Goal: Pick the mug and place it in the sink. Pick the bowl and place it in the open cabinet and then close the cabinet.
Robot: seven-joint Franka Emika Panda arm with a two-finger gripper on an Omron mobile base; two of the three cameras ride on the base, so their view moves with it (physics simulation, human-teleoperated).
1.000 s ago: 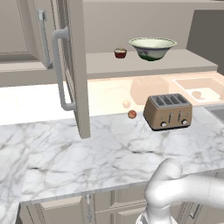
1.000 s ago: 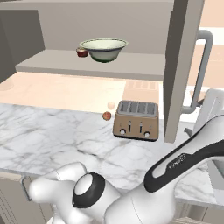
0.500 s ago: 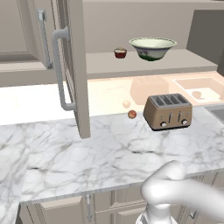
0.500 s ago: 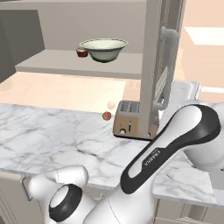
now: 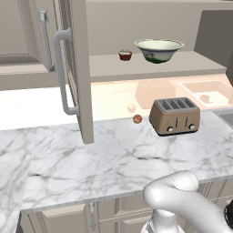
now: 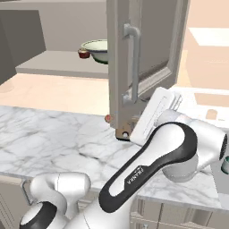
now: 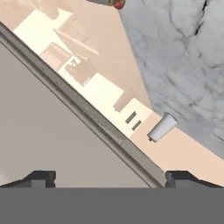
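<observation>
The left base view shows the bowl (image 5: 159, 49) standing upright on the shelf of the cabinet (image 5: 154, 68), with a small dark-red cup (image 5: 125, 55) just beside it at nine o'clock, and the toaster (image 5: 175, 116) on the marble counter (image 5: 91, 159) below; one small round fruit lies near the toaster at nine o'clock. The cabinet door (image 5: 78, 68) stands open with its silver bar handle (image 5: 61, 73) facing the camera. The right base view shows what the left does not: the arm (image 6: 152, 156) bent upward in a dark-and-white elbow, its white hand (image 6: 154, 112) tilted against the lower edge of the door (image 6: 147, 58), which hides most of the toaster. The hand view looks along a flat grey-beige panel (image 7: 57, 131) crossing diagonally, with marble at one o'clock. The gripper (image 7: 109, 177) has its jaws spread wide, the two dark tips at opposite bottom corners, nothing between them.
</observation>
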